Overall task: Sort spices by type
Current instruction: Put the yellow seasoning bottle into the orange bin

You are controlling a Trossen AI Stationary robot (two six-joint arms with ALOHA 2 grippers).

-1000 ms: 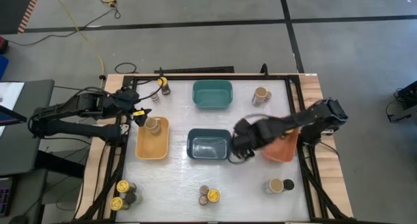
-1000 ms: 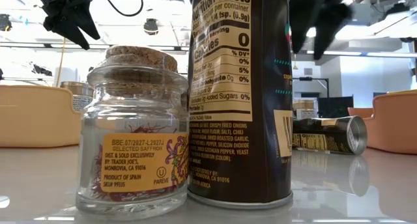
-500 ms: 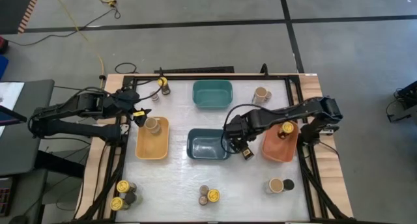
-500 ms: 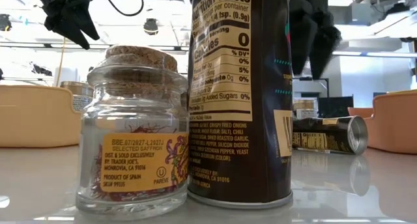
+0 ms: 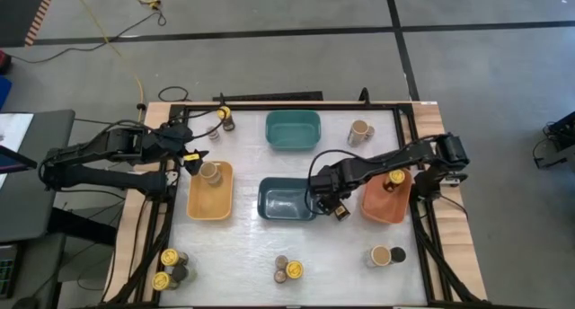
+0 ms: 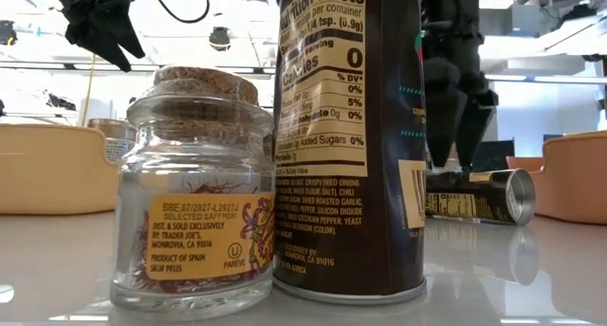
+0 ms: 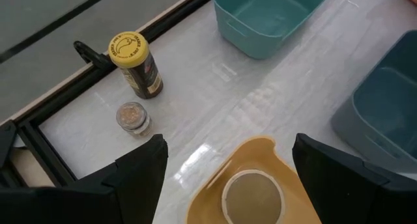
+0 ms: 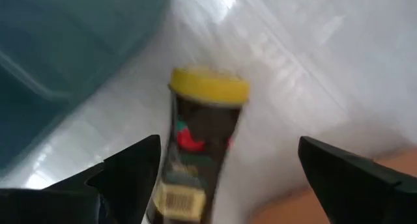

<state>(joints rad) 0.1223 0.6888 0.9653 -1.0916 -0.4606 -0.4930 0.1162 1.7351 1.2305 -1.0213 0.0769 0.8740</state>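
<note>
Fingers first: left gripper (image 5: 194,158), left of centre, hangs spread and empty over the tan-topped jar (image 5: 209,172) standing in the yellow bin (image 5: 210,203). Further right, the right gripper (image 5: 334,204) is wide open too, straddling a yellow-lidded jar (image 8: 199,142) lying on its side between the dark-blue bin (image 5: 288,199) and orange bin (image 5: 388,203), clearly the right arm's pick.

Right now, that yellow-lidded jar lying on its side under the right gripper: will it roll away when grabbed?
Probably not. The jar is a cylinder lying flat, so a nudge could roll it. The table looks glossy, so it may slide. The open right gripper straddles it, which should trap it.
</note>
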